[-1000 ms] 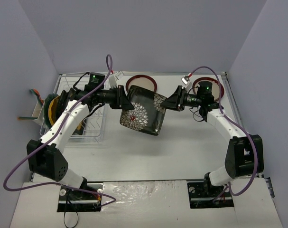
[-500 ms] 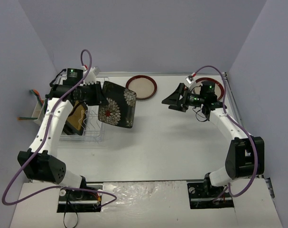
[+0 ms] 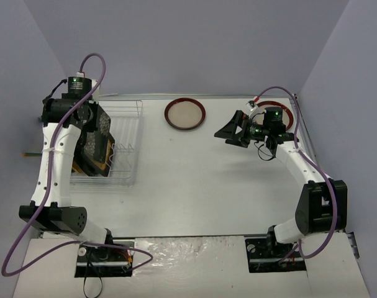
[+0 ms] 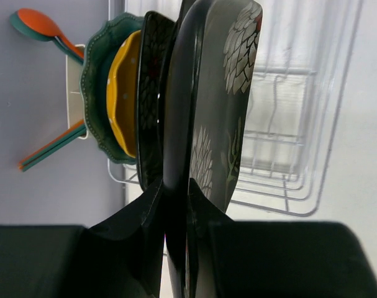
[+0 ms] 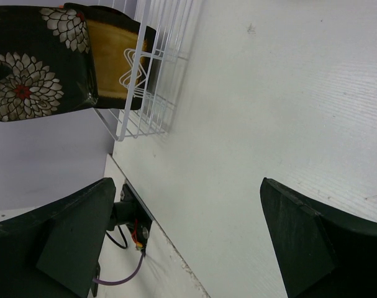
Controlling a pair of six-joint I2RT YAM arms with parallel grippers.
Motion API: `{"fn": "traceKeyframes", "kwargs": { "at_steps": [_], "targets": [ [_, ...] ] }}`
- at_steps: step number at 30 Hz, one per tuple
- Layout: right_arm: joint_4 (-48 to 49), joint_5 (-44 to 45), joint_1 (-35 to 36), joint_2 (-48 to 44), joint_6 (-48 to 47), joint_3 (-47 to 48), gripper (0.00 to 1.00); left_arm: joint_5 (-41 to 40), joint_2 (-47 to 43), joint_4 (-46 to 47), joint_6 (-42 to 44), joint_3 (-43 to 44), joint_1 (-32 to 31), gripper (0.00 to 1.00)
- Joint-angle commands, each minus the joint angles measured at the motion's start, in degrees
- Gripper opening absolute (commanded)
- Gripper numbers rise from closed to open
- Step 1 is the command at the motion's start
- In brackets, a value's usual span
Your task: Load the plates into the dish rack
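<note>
My left gripper (image 3: 89,122) is shut on the edge of a square black floral plate (image 4: 233,93), held upright over the left end of the dish rack (image 3: 127,146). In the left wrist view the fingers (image 4: 138,223) pinch the plate's rim. Beside it a black plate (image 4: 149,99), a yellow dotted plate (image 4: 122,93) and a scalloped teal plate (image 4: 94,74) stand in the rack (image 4: 287,155). A black-amber plate (image 5: 113,56) stands there too. My right gripper (image 3: 227,133) hovers open and empty over the table (image 5: 256,124). A red-rimmed cream plate (image 3: 185,114) lies at the back.
A second red-rimmed plate (image 3: 282,110) lies at the back right, partly hidden behind my right arm. Orange and teal spoons (image 4: 45,28) stick out of the caddy on the rack's left side. Walls close in the table on the left, back and right.
The right gripper let go of the floral plate and opened wide. The left arm swung the plate left from the table's middle to the rack's left end.
</note>
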Motion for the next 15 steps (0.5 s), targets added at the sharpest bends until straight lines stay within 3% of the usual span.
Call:
{"fn": "traceKeyframes", "kwargs": {
  "at_steps": [1,15],
  "targets": [
    [1.27,0.23,-0.11,-1.99,-1.90,2.43,1.00,-7.45,1.51,4.86,3.46,2.00,0.18,0.00],
    [0.40,1.01,-0.19,-1.12,-2.42,2.40,1.00,-4.90,4.52,13.78,1.48,-8.53,0.73,0.00]
  ]
}}
